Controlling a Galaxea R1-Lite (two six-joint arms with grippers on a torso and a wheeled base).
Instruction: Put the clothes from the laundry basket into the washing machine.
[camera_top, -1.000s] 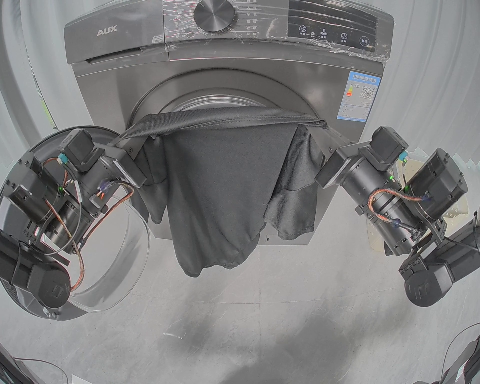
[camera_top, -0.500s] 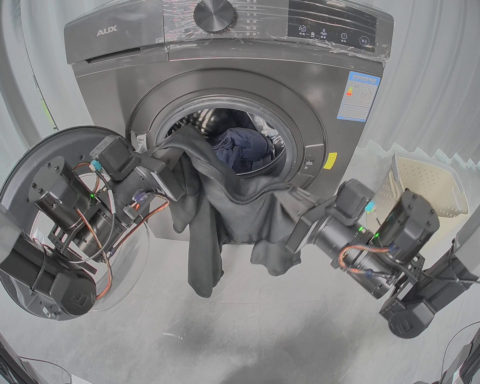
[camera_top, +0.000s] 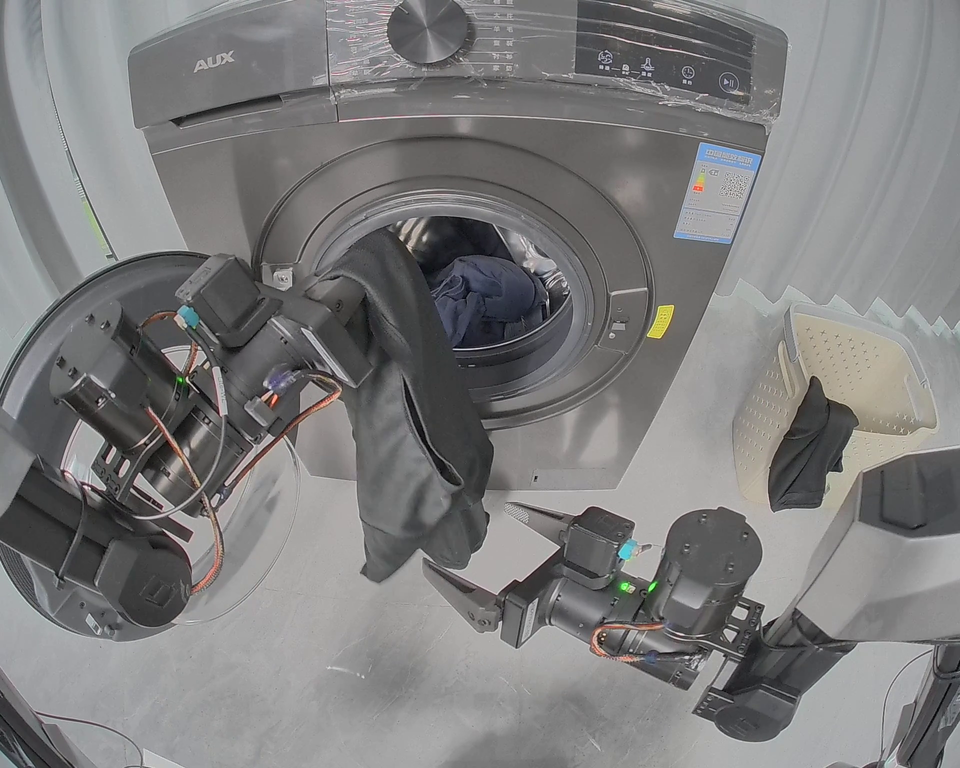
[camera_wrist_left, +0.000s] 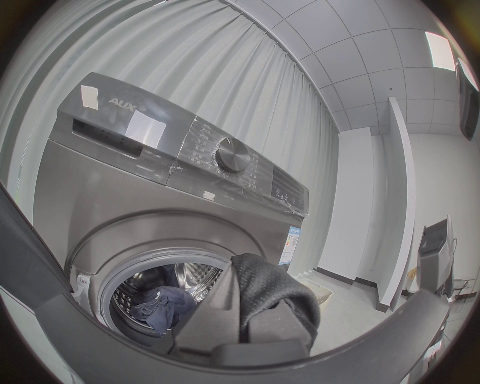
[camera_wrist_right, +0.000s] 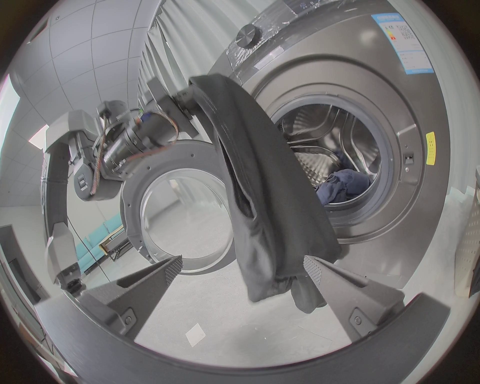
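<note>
My left hand (camera_top: 348, 292) is clamped on the top end of a dark grey garment (camera_top: 420, 420), holding it at the left edge of the washing machine (camera_top: 600, 200) drum mouth. In the left wrist view the cloth (camera_wrist_left: 272, 285) bunches over that hand (camera_wrist_left: 250, 322) and hides the tip of its right finger. From there the garment hangs with its long axis close to vertical. Its gathered upper end points up toward the drum rim, and its loose lower end points down at the floor, hanging free and not reaching it. It lies across the lower left of the door ring, outside the drum. A navy bundle of clothes (camera_top: 490, 295) already sits inside the drum. My right hand (camera_top: 470, 545) is low in front of the machine with its fingers spread wide and nothing in them. The garment's hem (camera_wrist_right: 280, 290) hangs just beside one finger (camera_wrist_right: 350, 295), and I cannot tell whether they touch. The round door (camera_top: 60, 310) stands swung open on the left. The laundry basket (camera_top: 870, 350) stands to the right of the machine, with another dark piece (camera_top: 810, 445) draped over its near rim.
</note>
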